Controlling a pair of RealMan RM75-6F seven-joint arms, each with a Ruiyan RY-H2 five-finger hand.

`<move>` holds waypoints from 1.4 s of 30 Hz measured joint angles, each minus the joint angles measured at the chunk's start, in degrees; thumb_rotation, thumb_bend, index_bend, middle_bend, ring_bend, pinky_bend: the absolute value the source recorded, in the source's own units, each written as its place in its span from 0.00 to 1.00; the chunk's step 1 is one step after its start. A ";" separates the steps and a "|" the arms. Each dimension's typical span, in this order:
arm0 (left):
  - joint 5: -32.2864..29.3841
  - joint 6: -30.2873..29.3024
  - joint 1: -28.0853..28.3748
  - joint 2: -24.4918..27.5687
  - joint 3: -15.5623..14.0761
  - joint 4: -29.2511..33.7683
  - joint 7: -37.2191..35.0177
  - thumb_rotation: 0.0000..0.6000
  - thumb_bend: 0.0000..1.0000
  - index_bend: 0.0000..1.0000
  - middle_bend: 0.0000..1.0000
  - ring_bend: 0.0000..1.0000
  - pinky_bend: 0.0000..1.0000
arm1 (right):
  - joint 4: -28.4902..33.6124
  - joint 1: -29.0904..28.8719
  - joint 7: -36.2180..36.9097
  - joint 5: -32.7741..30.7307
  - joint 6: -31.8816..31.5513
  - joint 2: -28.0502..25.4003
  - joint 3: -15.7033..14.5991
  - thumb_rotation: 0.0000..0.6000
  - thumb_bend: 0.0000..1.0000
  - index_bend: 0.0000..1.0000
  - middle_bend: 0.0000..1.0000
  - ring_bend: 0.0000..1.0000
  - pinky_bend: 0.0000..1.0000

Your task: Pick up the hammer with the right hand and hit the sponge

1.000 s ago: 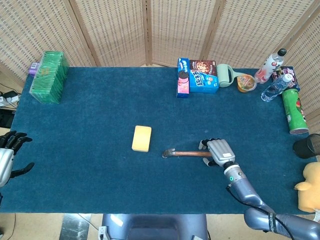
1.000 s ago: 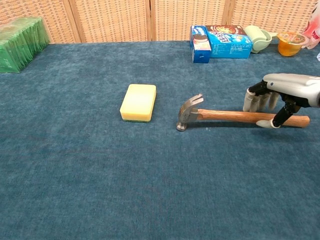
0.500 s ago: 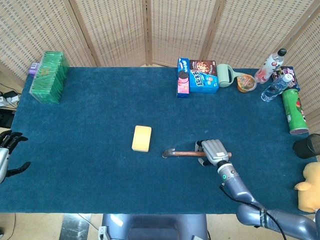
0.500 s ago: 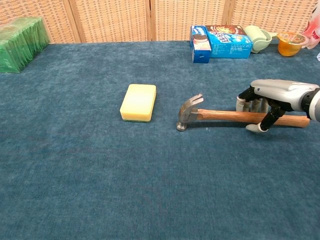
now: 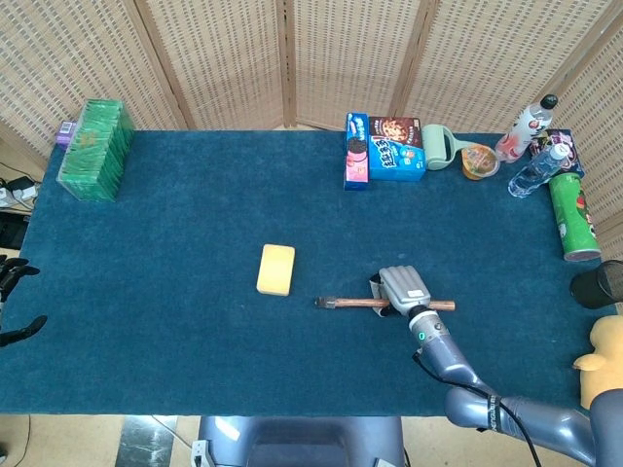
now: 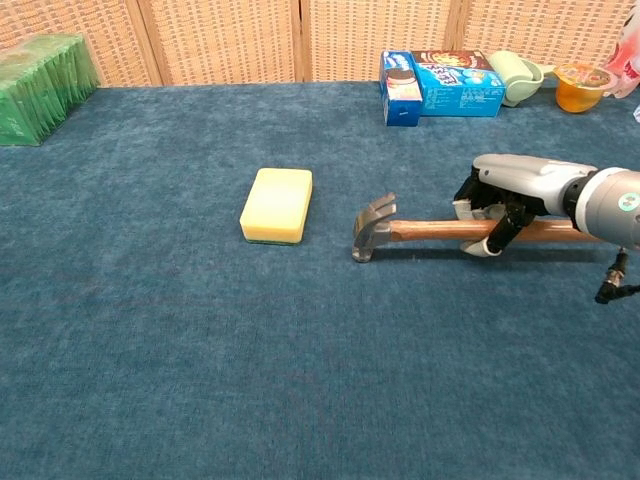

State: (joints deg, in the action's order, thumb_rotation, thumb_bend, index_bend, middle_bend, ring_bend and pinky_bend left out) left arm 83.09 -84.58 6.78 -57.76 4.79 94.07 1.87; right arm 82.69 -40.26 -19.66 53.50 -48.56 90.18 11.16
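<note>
The yellow sponge (image 5: 276, 269) (image 6: 277, 204) lies flat near the middle of the blue table. To its right lies the hammer (image 5: 341, 303) (image 6: 420, 230), its metal head toward the sponge and its wooden handle pointing right. My right hand (image 5: 402, 288) (image 6: 505, 185) hangs over the middle of the handle. Its fingers reach down behind the handle and its thumb in front, so it straddles the handle; the hammer still rests on the cloth. My left hand (image 5: 12, 302) shows only at the far left edge in the head view, off the table, fingers apart and holding nothing.
A green package stack (image 5: 94, 148) sits at the back left. Along the back right stand snack boxes (image 5: 384, 148), a green mug (image 5: 443, 146), a jelly cup (image 5: 480, 161) and bottles (image 5: 531, 146). A green can (image 5: 572, 216), a black cup (image 5: 599, 285) and a yellow toy (image 5: 604, 365) line the right edge.
My right hand has slid left along the handle toward the hammer head, keeping fingers behind and thumb in front. The hammer head has turned slightly. My left hand has drawn back a little.
</note>
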 measured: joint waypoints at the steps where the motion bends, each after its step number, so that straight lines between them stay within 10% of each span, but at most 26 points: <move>1: -0.12 0.02 -0.03 0.01 0.00 -0.09 -0.12 1.00 0.19 0.29 0.23 0.14 0.18 | 0.08 -0.06 0.09 -0.10 0.11 -0.15 0.03 1.00 0.37 0.70 0.77 0.88 0.83; 14: 0.41 0.13 0.15 -0.17 -0.14 -0.09 -0.36 1.00 0.19 0.29 0.23 0.14 0.18 | 2.66 0.14 7.54 -1.01 3.22 -3.90 1.41 1.00 0.31 0.79 0.95 1.00 0.99; 31: 2.01 -1.45 -0.29 0.32 -0.48 1.72 1.20 1.00 0.19 0.29 0.23 0.14 0.18 | 5.47 3.22 37.20 7.65 6.11 -4.56 7.68 1.00 0.30 0.81 1.00 1.00 1.00; 42: 2.16 -1.95 -0.70 0.76 -0.70 2.56 1.81 1.00 0.19 0.29 0.23 0.14 0.18 | 4.73 -0.70 38.95 5.48 9.31 -2.31 9.20 1.00 0.30 0.82 1.00 1.00 1.00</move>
State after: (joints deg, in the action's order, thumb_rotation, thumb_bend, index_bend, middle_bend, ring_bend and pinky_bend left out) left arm 85.25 -86.53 6.07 -57.00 4.09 96.63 3.68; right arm 87.42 -40.96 19.28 58.98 -39.25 87.87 20.36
